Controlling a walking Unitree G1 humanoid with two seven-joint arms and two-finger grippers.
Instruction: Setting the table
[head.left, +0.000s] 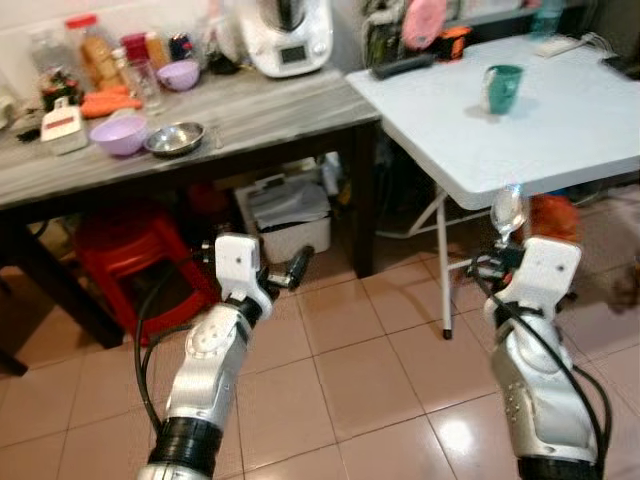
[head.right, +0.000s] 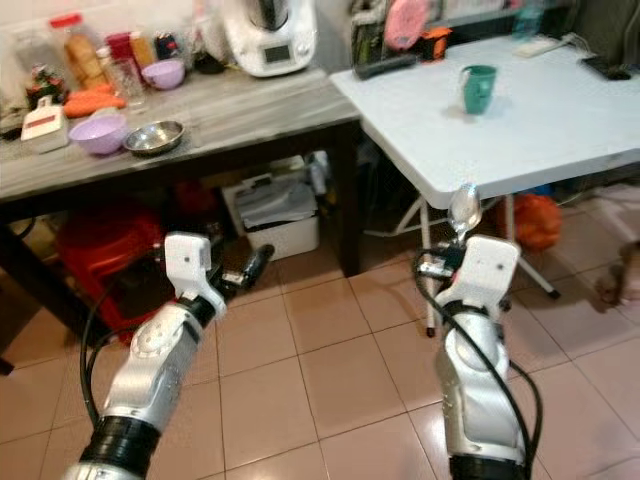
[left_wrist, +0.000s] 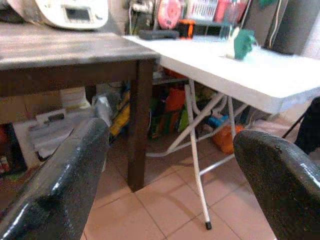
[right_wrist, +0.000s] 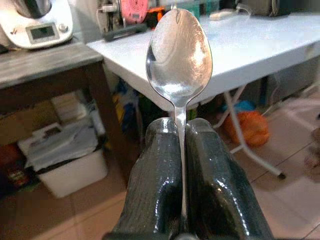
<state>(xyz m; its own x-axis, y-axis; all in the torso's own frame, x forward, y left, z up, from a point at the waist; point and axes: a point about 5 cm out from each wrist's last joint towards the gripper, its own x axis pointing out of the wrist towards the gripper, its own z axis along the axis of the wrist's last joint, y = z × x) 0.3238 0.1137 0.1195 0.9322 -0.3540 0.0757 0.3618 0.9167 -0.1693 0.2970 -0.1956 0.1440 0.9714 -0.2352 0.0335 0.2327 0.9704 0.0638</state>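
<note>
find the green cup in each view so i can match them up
Left eye: cup on the white table, upper right.
Right eye: cup upper right of centre, same table.
Left wrist: cup near the top, on the table.
Right wrist: not made out.
Shared landmark: the white table.

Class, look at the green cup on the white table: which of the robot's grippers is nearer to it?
Right. The right gripper, holding a spoon, sits just below the white table's near edge, in front of the green cup. The left gripper is off in front of the wooden table.
</note>
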